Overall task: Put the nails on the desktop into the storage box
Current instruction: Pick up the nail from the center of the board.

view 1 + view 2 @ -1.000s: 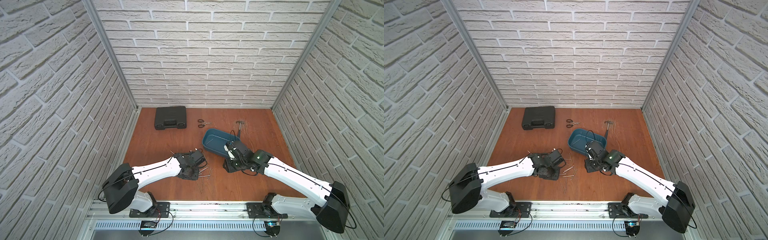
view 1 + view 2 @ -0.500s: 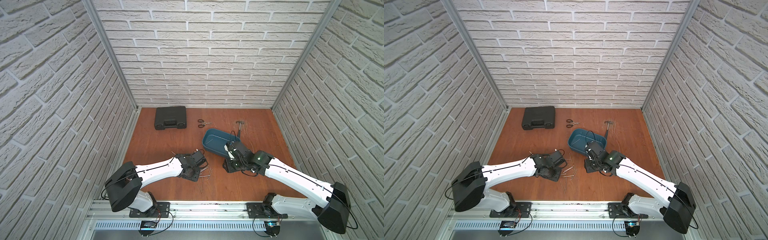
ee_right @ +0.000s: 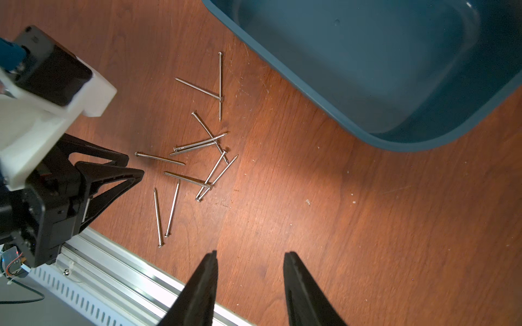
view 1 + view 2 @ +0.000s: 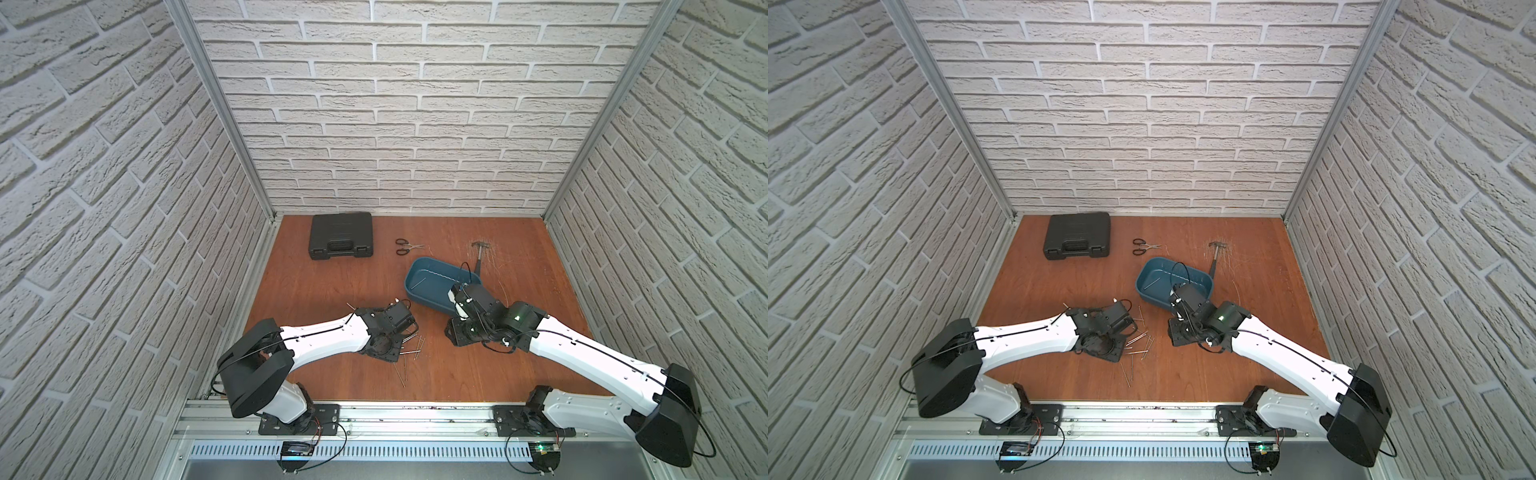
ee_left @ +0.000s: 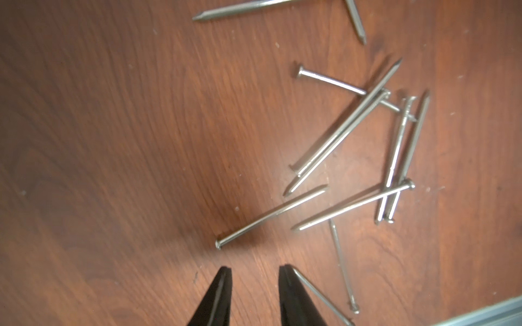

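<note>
My left gripper (image 5: 254, 271) gapes empty, thin silvery-grey metal nails (image 5: 271, 216) scattered just ahead on the reddish-brown wooden desktop (image 5: 113, 141). My right gripper (image 3: 251, 254) gapes empty too, teal plastic storage box (image 3: 367, 70) ahead.

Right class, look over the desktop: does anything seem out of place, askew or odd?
The nails lie scattered on the desktop in a crossed heap, several overlapping, not in the box. The box sits skewed to the desktop's edges, with only one nail visible inside. Nothing looks broken.
</note>
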{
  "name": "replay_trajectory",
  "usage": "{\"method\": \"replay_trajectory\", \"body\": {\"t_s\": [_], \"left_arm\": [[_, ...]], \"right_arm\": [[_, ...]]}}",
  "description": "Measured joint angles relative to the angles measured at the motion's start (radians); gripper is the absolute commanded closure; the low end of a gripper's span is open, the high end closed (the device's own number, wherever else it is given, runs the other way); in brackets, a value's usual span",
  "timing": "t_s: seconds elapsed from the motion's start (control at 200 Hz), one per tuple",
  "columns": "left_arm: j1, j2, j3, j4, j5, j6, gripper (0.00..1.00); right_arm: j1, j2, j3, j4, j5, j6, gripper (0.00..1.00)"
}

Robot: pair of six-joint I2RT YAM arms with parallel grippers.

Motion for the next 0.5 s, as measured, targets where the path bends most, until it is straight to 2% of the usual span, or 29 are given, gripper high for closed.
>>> {"method": "replay_trajectory", "body": {"t_s": [0.24, 0.5], "left_arm": [[-0.090, 0.016, 0.072, -0.096, -0.013, -0.105, 0.66], [-0.100, 0.036, 0.130, -0.157, 0.018, -0.161, 0.66]], "right_arm": [[0.003, 0.000, 0.000, 0.000, 0.002, 0.000, 0.57], [0.003, -0.001, 0.000, 0.000, 0.002, -0.001, 0.58]]}}
